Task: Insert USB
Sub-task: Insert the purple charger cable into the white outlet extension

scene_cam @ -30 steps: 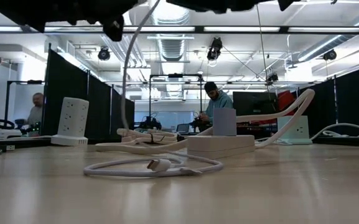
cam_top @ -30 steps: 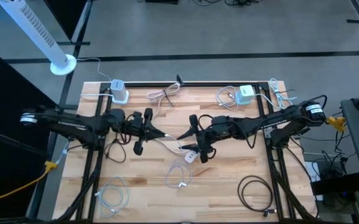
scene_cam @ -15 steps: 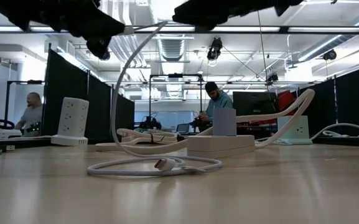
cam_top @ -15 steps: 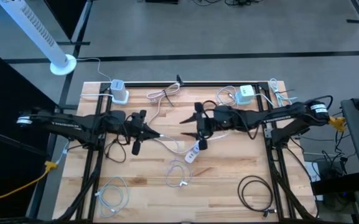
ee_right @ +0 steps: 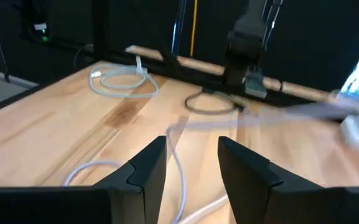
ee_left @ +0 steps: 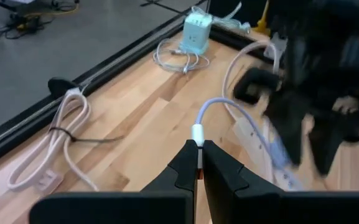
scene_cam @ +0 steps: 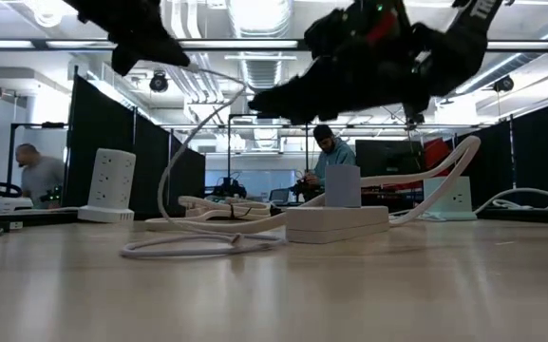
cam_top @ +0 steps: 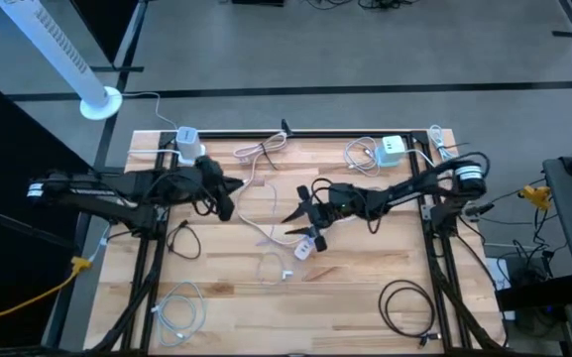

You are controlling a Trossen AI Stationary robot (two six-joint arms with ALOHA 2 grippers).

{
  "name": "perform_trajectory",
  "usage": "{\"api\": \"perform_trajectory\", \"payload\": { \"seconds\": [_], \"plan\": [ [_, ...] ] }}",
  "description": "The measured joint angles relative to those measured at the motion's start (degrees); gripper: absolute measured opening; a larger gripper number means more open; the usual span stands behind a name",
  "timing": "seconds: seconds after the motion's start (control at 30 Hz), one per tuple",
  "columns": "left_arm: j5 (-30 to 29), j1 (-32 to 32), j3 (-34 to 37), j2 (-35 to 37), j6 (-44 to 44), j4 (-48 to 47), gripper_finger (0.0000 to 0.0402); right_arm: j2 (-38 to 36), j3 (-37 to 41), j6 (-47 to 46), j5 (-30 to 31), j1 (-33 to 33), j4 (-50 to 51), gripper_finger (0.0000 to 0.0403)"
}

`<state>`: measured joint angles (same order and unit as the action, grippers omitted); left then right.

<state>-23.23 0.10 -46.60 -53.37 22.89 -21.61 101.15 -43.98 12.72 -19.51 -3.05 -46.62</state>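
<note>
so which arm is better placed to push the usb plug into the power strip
Probably the left. The left gripper is shut on the white cable, near its plug end. The right gripper is open and empty, close above the power strip, so it seems better suited to steadying that.

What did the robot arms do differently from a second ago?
The left end effector, shut on the white cable, pulled back toward its own side and the table's far edge, dragging the cable's loose loop along the table. The right end effector, open and empty, drew back, then dropped lower near the white power strip. The strip, chargers and other coiled cables stayed put.
</note>
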Motion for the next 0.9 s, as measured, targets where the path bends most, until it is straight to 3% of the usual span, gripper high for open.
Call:
{"api": "perform_trajectory", "payload": {
  "seconds": [0.2, 0.37, 0.7, 0.9],
  "plan": [
    [-1.78, 0.0, -4.49, -5.94, 2.09, -0.43, 0.0002, 0.88, -0.22, 0.44, 0.0, -0.01, 3.84, 0.0135],
    [-1.86, 0.0, -6.74, -10.84, -0.11, -0.43, 0.0002, -3.35, -0.18, 1.94, 0.02, -0.02, 10.14, 0.0151],
    [-4.34, -0.04, -8.16, -14.44, -17.23, 1.04, 0.0002, -12.76, 0.17, -8.97, 0.22, -0.11, 21.45, 0.016],
    [-4.33, -1.0, -8.14, -13.46, -22.78, 2.61, 0.0002, -16.93, 0.17, -14.12, 4.55, 0.02, 22.77, 0.0157]
  ]
}}
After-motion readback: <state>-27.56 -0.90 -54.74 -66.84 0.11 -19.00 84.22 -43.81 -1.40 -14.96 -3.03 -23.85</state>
